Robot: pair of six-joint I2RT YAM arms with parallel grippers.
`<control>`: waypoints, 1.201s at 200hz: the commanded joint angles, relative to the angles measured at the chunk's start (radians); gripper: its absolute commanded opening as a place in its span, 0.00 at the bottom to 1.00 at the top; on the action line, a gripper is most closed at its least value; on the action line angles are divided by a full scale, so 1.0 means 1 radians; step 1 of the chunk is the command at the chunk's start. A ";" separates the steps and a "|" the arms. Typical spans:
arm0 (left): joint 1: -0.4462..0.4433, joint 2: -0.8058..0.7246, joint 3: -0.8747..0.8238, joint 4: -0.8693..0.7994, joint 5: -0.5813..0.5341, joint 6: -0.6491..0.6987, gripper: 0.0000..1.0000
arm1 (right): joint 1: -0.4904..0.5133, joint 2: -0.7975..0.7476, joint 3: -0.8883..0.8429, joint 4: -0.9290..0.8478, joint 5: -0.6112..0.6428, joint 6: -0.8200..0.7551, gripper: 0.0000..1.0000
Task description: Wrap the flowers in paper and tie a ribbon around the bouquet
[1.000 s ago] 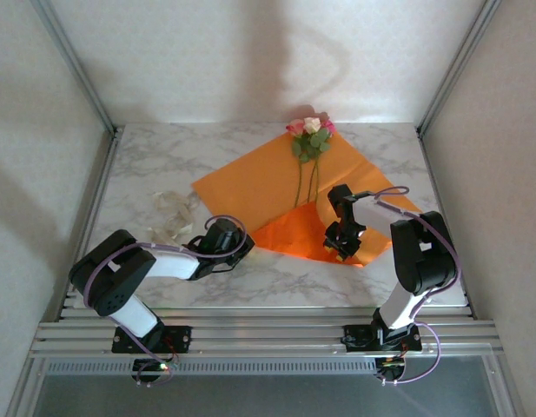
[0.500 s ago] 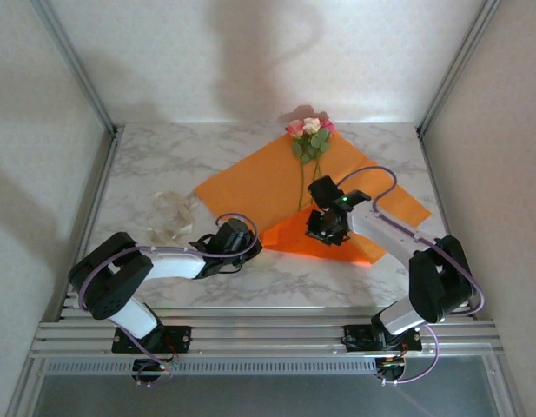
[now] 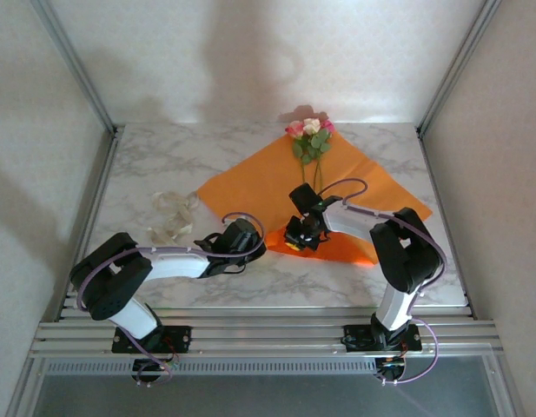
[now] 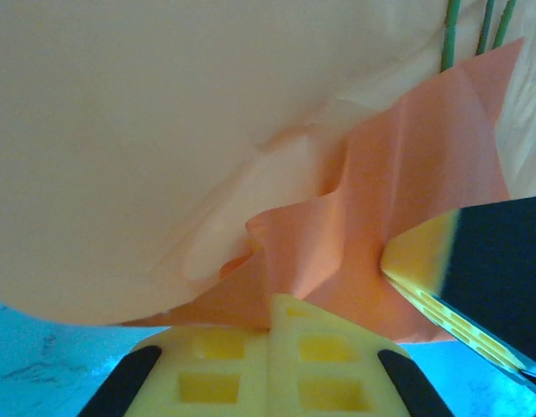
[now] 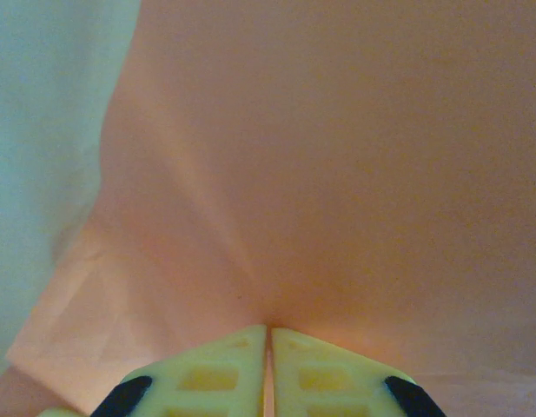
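Left jaws clamp and right jaws press on the paper (image 3: 250, 184) — bright orange, creased, near corner folded over.

The white marble table (image 3: 163, 156) carries the orange paper (image 3: 250, 187), spread out beyond the jaws of the left gripper (image 3: 259, 250) and right gripper (image 3: 295, 241), and the pale ribbon (image 3: 168, 217), heaped left of the left jaws.

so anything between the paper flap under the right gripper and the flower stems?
Nothing visible. The right gripper is closing over the paper's folded flap; only bare orange sheet lies between it and the stems of the flowers. The left gripper pinches the paper further left, and the ribbon lies left of that.
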 commanded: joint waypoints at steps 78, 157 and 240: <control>-0.197 0.096 0.305 -0.271 -0.184 0.508 0.00 | -0.057 0.058 -0.123 0.141 -0.131 0.048 0.09; -0.219 0.199 0.389 -0.307 -0.212 0.656 0.00 | -0.143 -0.068 -0.180 0.236 -0.232 0.076 0.18; -0.275 0.375 0.591 -0.507 -0.354 0.765 0.00 | -0.284 -0.349 -0.108 -0.047 -0.028 -0.093 0.51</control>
